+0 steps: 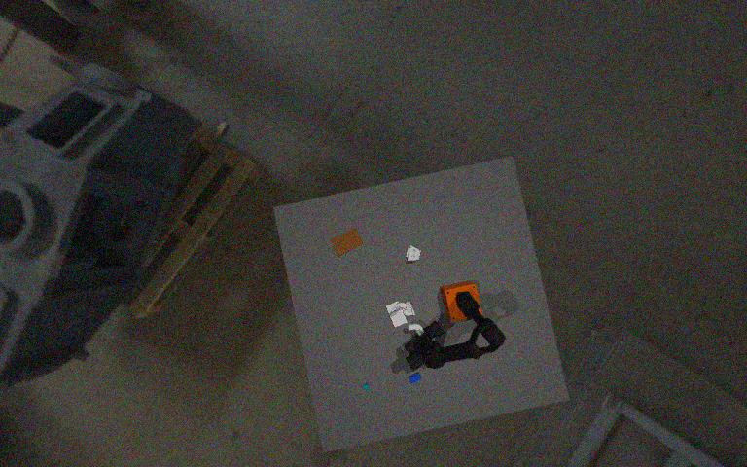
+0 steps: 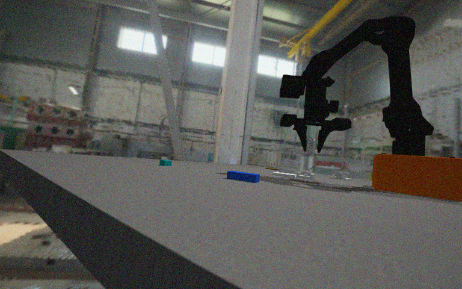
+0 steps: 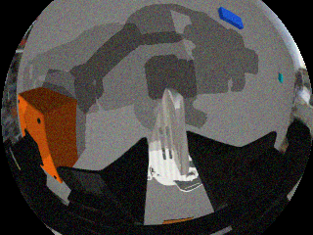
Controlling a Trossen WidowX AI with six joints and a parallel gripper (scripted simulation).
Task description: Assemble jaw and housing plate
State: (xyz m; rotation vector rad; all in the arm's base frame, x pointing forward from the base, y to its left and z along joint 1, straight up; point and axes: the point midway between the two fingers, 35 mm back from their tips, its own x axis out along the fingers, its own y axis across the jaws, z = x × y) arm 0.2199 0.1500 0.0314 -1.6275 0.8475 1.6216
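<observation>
The gripper (image 1: pixel 416 334) (image 2: pixel 311 150) (image 3: pixel 166 139) pinches a clear piece (image 1: pixel 415 328) (image 2: pixel 311 142) (image 3: pixel 168 142), apparently a jaw, near the orange block (image 1: pixel 454 310) (image 2: pixel 417 177) (image 3: pixel 61 132).

arm (image 1: pixel 456 352) (image 2: pixel 399 74): black | small brick (image 1: pixel 414 377) (image 2: pixel 242 176) (image 3: pixel 230 18): blue | tabletop (image 1: pixel 374 203) (image 2: pixel 218 218) (image 3: pixel 112 142): grey

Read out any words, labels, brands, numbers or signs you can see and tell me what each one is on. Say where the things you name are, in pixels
No readable text in any view.
Orange block (image 1: pixel 448 312) (image 2: pixel 417 177) (image 3: pixel 59 127): only small dark dots.
Blue block (image 1: pixel 414 377) (image 2: pixel 242 176) (image 3: pixel 231 18): no lettering visible.
Background machinery: too blurred to tell.
</observation>
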